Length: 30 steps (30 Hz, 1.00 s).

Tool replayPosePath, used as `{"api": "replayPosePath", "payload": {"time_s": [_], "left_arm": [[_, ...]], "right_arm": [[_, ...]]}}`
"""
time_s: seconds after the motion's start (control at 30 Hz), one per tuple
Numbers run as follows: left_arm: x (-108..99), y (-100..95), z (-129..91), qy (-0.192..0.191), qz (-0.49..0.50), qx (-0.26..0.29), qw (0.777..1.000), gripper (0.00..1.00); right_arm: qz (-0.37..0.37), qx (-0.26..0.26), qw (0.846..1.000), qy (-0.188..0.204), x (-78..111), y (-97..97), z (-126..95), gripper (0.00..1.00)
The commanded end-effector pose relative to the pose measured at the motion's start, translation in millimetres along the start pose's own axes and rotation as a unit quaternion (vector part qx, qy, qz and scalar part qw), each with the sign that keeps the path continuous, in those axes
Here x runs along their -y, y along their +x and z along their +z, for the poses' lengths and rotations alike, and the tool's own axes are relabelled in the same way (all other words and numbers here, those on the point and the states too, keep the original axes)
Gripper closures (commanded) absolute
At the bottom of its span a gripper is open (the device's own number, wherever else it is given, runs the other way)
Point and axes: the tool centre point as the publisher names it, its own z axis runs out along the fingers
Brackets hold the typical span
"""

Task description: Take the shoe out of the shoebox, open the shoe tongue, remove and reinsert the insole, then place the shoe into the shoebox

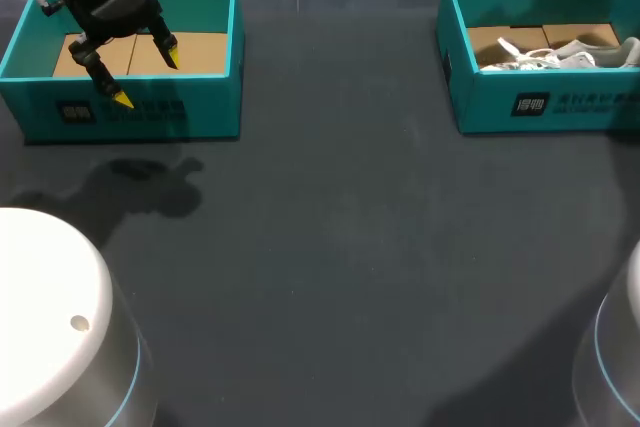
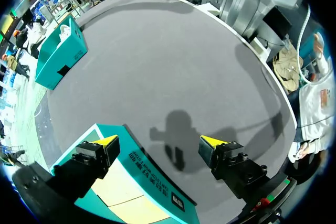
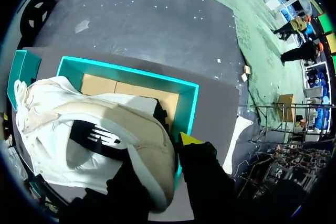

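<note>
The right gripper [image 3: 165, 153] is closed on the heel end of the shoe [image 3: 89, 129]. Only one yellow tip is seen, set against the side of the heel. The other is hidden under the shoe, so the grip is judged from the shoe being carried in the air. The shoe is held on its side above the right shoebox [image 3: 188, 103], whose cardboard floor shows beneath it. The heel is probably chosen because it is stiff, and because the tongue and the opening are left free for the work to come.

In the head view the shoe is seen at the far edge, above the box and clear of its walls, so the taking-out is judged nearly done. White laces and a pale shape are seen lying in that box; whether this is a second shoe cannot be told.

The left gripper [image 1: 146, 75] is held open, its fingers well apart with nothing between them. It hangs over the near wall of the left shoebox [image 1: 215, 97], whose cardboard floor shows. It is probably parked there to stay out of the shoe's way to the dark table [image 1: 350, 247], where the tongue and insole could be handled.
</note>
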Motion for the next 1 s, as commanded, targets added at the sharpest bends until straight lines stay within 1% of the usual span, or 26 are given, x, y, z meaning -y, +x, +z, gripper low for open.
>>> {"api": "replayPosePath", "payload": {"time_s": [0.03,0.07,0.53,0.6,0.63,0.7,0.73,1.0], "left_arm": [[0,0.1,0,-0.001,0.000,-0.001,1.000,0.00],[0,0.1,0,-0.001,0.000,-0.001,1.000,0.00],[0,0.1,0,-0.001,0.000,-0.001,1.000,0.00],[0,0.1,0,-0.001,0.000,-0.001,1.000,0.00],[0,0.1,0,-0.001,0.000,-0.001,1.000,0.00],[0,0.1,0,-0.001,0.000,-0.001,1.000,0.00],[0,0.1,0,-0.001,0.000,-0.001,1.000,0.00],[0,0.1,0,-0.001,0.000,-0.001,1.000,0.00]], "right_arm": [[0.022,0.038,0.998,-0.049,18.2,15.8,2,1.00],[0.023,0.040,0.997,-0.054,18.9,16.7,3,1.00],[0.025,0.041,0.997,-0.054,19.6,17.4,3,1.00],[0.029,0.040,0.997,-0.066,18.9,18.0,5,1.00],[0.027,0.049,0.996,-0.063,17.8,19.3,7,1.00],[0.030,0.047,0.996,-0.067,17.1,19.0,10,1.00],[0.030,0.055,0.996,-0.066,16.5,18.8,11,1.00],[0.037,0.058,0.995,-0.068,16.4,17.8,20,1.00]]}}
